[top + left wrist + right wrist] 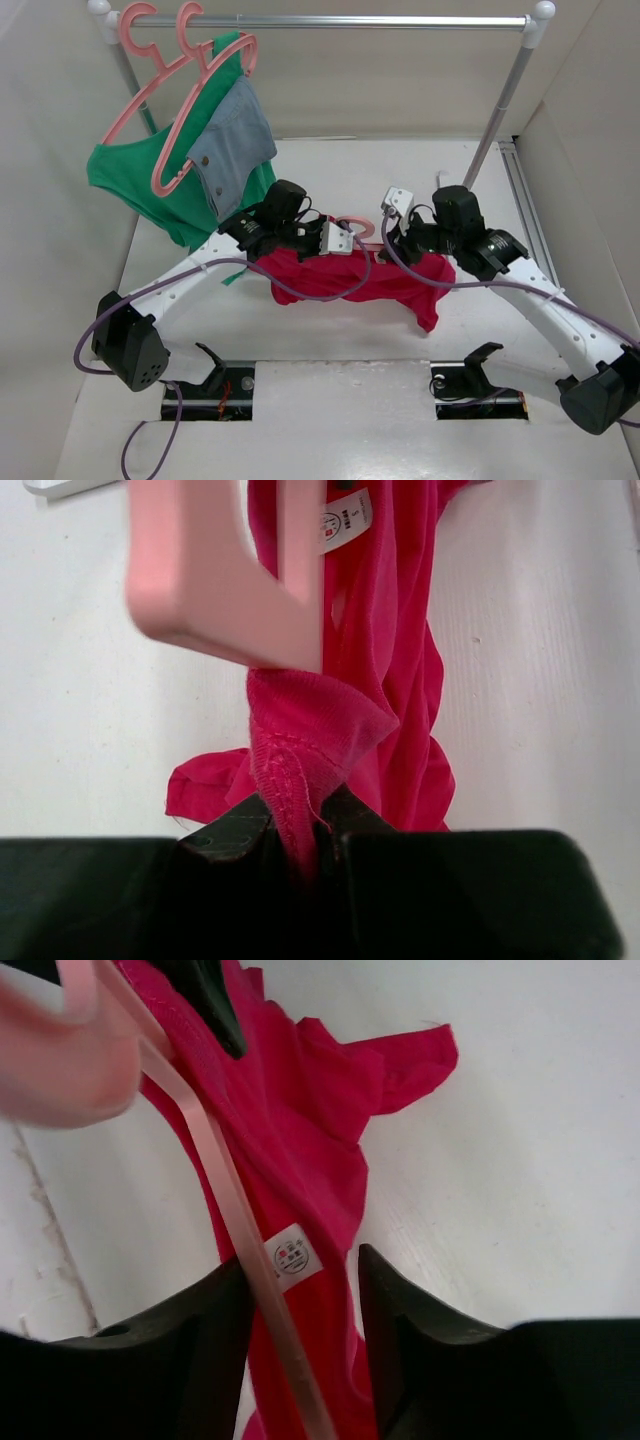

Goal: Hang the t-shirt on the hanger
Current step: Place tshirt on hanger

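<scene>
We judge the t-shirt (300, 730) only partly on the hanger (215, 1160): left gripper (300, 825) clamps its cloth, right gripper (302, 1260) stands with jaws apart.

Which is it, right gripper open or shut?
Open: the right gripper has its fingers apart, with the hanger and t-shirt passing between them.

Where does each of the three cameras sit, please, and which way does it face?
Top external: above and behind the bases, facing down at the table; both arms show over the crimson cloth t-shirt.
Left wrist: on that wrist, facing along the left gripper, shut on the t-shirt.
Right wrist: likewise, along the open right gripper astride the thin pink plastic hanger.
Shared: both wrist views show the white label.
</scene>
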{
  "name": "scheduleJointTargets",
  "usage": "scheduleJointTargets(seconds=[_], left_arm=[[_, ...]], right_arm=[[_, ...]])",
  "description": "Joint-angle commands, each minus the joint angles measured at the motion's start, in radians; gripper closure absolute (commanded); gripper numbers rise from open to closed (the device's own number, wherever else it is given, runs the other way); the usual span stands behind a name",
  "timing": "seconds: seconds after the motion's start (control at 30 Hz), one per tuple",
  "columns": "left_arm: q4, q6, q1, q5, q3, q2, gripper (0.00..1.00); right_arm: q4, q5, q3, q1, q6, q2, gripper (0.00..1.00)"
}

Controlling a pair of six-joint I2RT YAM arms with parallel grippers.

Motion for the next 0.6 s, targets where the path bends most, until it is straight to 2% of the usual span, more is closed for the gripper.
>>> scheduleJointTargets(seconds=[0.0, 0.1, 0.13, 0.27, 0.43, 0.57], left_arm=[[0.034, 0.014, 0.0, 0.066, -0.004, -0.049, 1.0], [0.034, 0.014, 0.01, 0.075, -0.013, -0.059, 1.0], [0.034, 0.014, 0.01, 0.086, -0.013, -0.059, 1.0], [0.034, 0.003, 0.065, 0.086, -0.013, -0.059, 1.0], [0.023, -0.006, 0.249, 0.132, 0.052, -0.035, 0.99], [0.014, -0.006, 0.289, 0.117, 0.083, 0.0, 0.94]], right_arm=[[0.139, 0.095, 0.009, 0.004, 0.04, 0.008, 0.52], [0.171, 0.095, 0.009, 0.004, 0.04, 0.008, 0.85], [0.171, 0.095, 0.009, 0.004, 0.04, 0.008, 1.0], [0.078, 0.149, 0.009, 0.004, 0.019, -0.058, 1.0], [-0.043, 0.184, -0.02, -0.071, 0.008, -0.199, 1.0], [-0.063, 0.123, -0.018, -0.122, 0.017, -0.273, 1.0]])
